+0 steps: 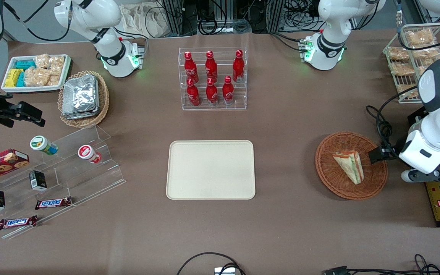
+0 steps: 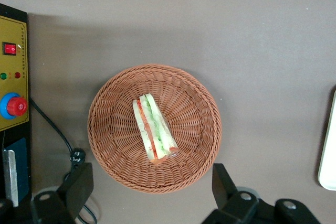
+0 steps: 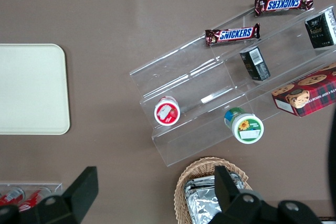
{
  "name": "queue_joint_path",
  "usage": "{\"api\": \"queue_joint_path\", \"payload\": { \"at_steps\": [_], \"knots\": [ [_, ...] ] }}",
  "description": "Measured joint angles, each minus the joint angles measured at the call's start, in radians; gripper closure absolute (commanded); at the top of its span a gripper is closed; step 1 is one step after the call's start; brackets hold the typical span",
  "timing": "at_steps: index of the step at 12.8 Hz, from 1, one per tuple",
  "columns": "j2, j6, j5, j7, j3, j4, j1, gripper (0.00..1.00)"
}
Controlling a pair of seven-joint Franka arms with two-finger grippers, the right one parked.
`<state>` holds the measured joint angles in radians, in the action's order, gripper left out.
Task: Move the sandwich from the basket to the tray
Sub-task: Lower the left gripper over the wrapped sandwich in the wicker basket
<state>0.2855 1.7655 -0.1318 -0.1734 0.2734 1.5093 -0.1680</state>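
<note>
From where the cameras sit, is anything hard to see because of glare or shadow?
Front view: even light, with glare only on the foil packets. Left wrist view: the sandwich in the basket is sharp, and the open gripper above the basket's rim casts soft shadow beside it.

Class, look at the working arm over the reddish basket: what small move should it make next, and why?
Probably lower straight down. The gripper hangs above the basket with jaws open, holding nothing; the sandwich lies in the basket, and the tray has nothing on it. Descending would bring the jaws around the sandwich.
</note>
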Motion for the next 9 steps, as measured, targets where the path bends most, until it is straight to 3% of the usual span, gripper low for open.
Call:
{"api": "queue_joint_path", "payload": {
  "at_steps": [6,9],
  "knots": [
    [0.024,-0.007,0.0,-0.031,0.0,0.004,0.001,0.0],
    [0.049,-0.007,0.0,-0.183,0.0,0.043,0.001,0.0]
  ]
}}
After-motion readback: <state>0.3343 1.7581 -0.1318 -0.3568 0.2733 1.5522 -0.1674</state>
